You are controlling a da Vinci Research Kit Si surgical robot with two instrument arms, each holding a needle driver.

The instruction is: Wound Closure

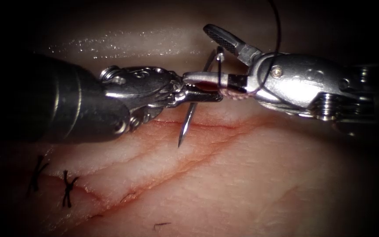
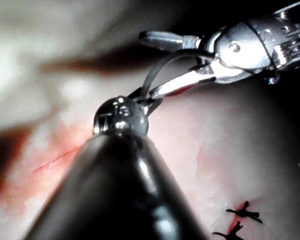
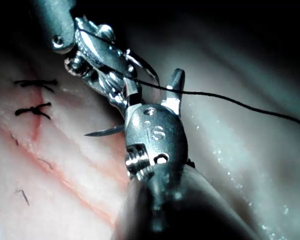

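Needle (image 1: pixel 188 120) in left tool (image 1: pixel 198 93), tip down; above tissue (image 1: pixel 251 175)

Surgical training bench, slab of pork tissue (image 1: pixel 251 184) under endoscope light, dark surround, two black stitches (image 1: pixel 51 182) closing part of a cut, steel wristed tools overhead

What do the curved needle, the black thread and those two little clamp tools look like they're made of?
The needle looks like polished steel: grey, glinting, fine-pointed. It is held above the tissue, not in it, by the left tool, shut near mid-curve. The thread looks like a dark, matte, thin strand; the fibre can't be told. Both tools, including the open, empty right tool, look like shiny cast metal.
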